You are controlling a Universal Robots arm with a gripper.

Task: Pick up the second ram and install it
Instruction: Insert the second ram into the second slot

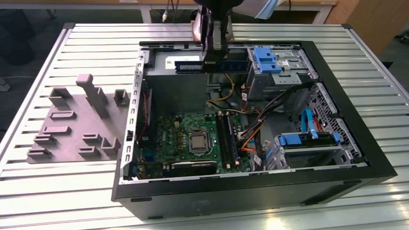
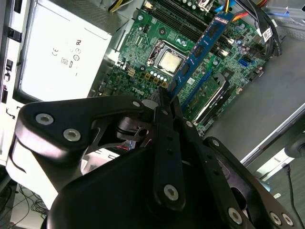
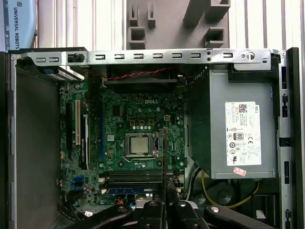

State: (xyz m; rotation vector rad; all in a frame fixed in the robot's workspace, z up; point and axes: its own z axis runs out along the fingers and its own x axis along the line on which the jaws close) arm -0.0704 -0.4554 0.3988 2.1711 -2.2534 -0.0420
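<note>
1. My claw [image 2: 164, 98] is clenched on the second ram [image 2: 198, 52]; in the second wrist view the blue stick juts out from between the fingers, over the board
2. In the exterior view the second ram hangs in the upper middle of the frame, in the air above the open computer case [image 1: 255, 191]. It is held near its middle and lies level, with its long axis running from the exterior view's left to the exterior view's right
3. Under it lies the green motherboard [image 3: 138, 114] with the processor [image 3: 139, 144] at its centre. The black memory slots [image 1: 225, 136] run up and down the exterior frame, crosswise to the stick
4. A grey power supply [image 3: 238, 133] sits beside the board inside the case
5. The case lies on its side on a ribbed metal table [image 1: 64, 196], and a grey holder tray [image 1: 70, 124] sits at middle left, just beside the case
6. Past the table, the top right corner shows light wooden furniture [image 1: 377, 19]
</note>
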